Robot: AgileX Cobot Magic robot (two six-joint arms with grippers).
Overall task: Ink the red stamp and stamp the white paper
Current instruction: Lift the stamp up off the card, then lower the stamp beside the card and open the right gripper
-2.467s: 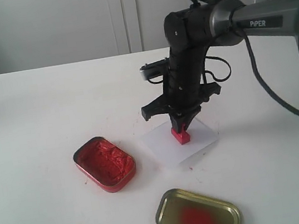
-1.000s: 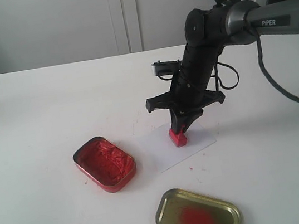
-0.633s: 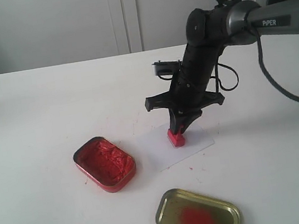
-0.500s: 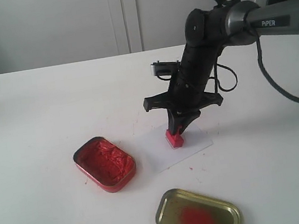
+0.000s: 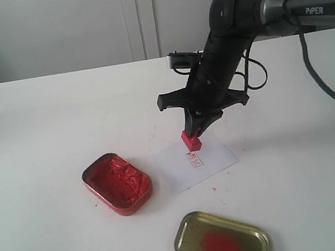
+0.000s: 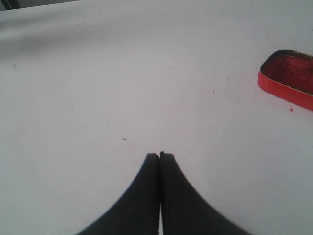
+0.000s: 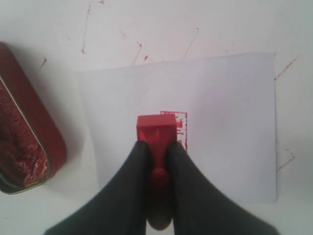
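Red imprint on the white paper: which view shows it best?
Right wrist view: the imprint is large and close, partly hidden by the red stamp. Exterior view shows it tiny on the white paper. Left wrist view misses it.

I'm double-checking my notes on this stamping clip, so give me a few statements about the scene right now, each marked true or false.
1. The right end effector holds the red stamp just above the white paper, not touching it. True.
2. The white paper is blank. False: a red imprint shows on it.
3. The ink tin is covered by its lid. False: it is open, and the gold lid lies apart from it.
4. The left end effector is shut and holds nothing. True.
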